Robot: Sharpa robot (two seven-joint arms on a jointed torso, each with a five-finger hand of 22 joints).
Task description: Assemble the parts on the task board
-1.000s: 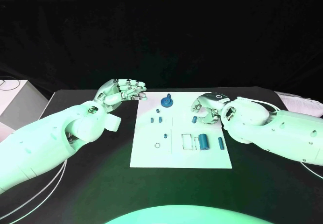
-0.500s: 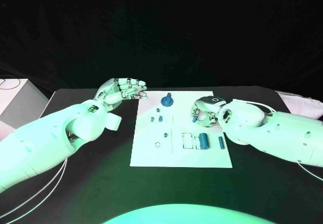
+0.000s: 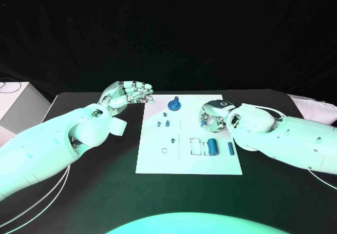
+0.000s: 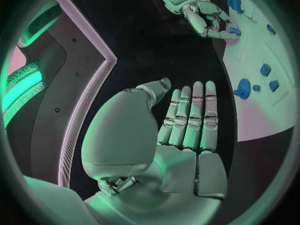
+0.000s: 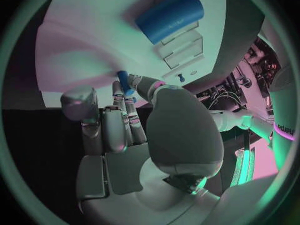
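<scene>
While the near stretch of the white task board [image 3: 188, 163] lies bare on the black desk [image 3: 105, 190], the work sits farther up. Midway lie a large blue cylinder [image 3: 212, 146] and a slimmer blue rod [image 3: 231, 148], both on their sides beside a rectangular recess, with a small ring-shaped mark [image 3: 164, 151] to their left. Beyond them, at the board's right edge, the right robot hand [image 3: 213, 118] bends down over the board; its wrist view shows a small blue peg [image 5: 124, 81] pinched at the fingertips [image 5: 132, 85], so it is grasping that part. To do this step well, I judge the peg should be kept upright and lowered straight into its socket, with the pinch kept until it seats. Farther still, a blue knob-like piece [image 3: 174, 105] stands near the board's far edge, with tiny blue pieces just before it. The left robot hand [image 3: 128, 94] hovers off the board's far left corner, fingers loosely curled and holding nothing. The parts look smooth, hard plastic; the board is flat and matte.
</scene>
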